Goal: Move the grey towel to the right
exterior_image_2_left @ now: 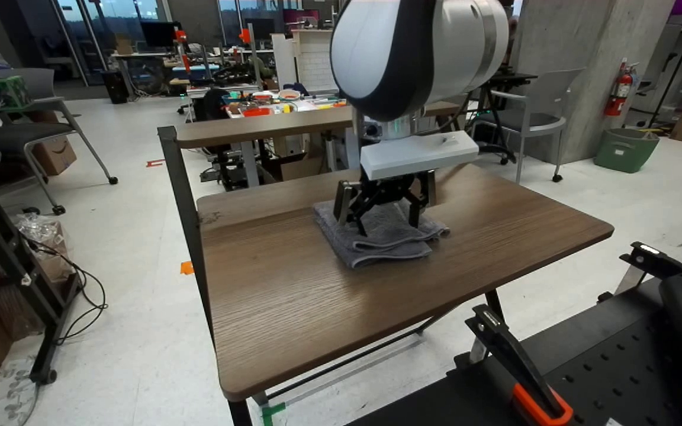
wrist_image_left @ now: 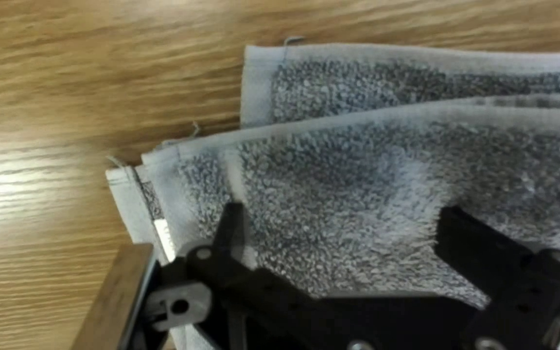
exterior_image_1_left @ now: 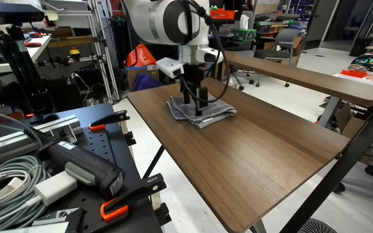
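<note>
The grey towel [exterior_image_1_left: 219, 110] lies folded in layers on the brown wooden table [exterior_image_1_left: 254, 155]. In an exterior view the towel [exterior_image_2_left: 370, 248] sits near the table's middle. In the wrist view the towel [wrist_image_left: 333, 165] fills much of the picture, with pale hems and a small white tag at its left edge. My gripper [exterior_image_1_left: 193, 107] points down over the towel. In an exterior view the gripper [exterior_image_2_left: 388, 228] has its fingers spread, tips at or very near the cloth. In the wrist view the gripper [wrist_image_left: 341, 211] is open with towel surface between the fingers; no gripped fold shows.
A raised wooden shelf [exterior_image_1_left: 303, 76] runs along one side of the table, with a dark metal post [exterior_image_2_left: 184, 207] at its end. A black bench [exterior_image_1_left: 108, 155] with orange-and-black clamps [exterior_image_1_left: 131, 197], a handheld black tool [exterior_image_1_left: 83, 161] and coiled cables stands beside the table.
</note>
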`<action>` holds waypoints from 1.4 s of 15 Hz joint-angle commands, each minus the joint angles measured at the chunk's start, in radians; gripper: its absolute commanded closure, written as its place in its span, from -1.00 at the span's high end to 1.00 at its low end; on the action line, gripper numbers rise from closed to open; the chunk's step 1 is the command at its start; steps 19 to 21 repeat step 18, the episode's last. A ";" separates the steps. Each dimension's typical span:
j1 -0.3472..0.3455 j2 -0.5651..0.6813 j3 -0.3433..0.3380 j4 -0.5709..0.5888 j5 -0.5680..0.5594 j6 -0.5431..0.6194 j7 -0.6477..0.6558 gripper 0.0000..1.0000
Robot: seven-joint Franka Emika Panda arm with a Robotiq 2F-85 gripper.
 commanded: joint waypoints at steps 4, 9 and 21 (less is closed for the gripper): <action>-0.214 0.087 -0.004 0.139 0.186 -0.022 -0.103 1.00; -0.328 0.114 -0.006 0.221 0.270 -0.051 -0.120 1.00; -0.409 -0.041 0.070 0.186 0.402 -0.184 -0.279 1.00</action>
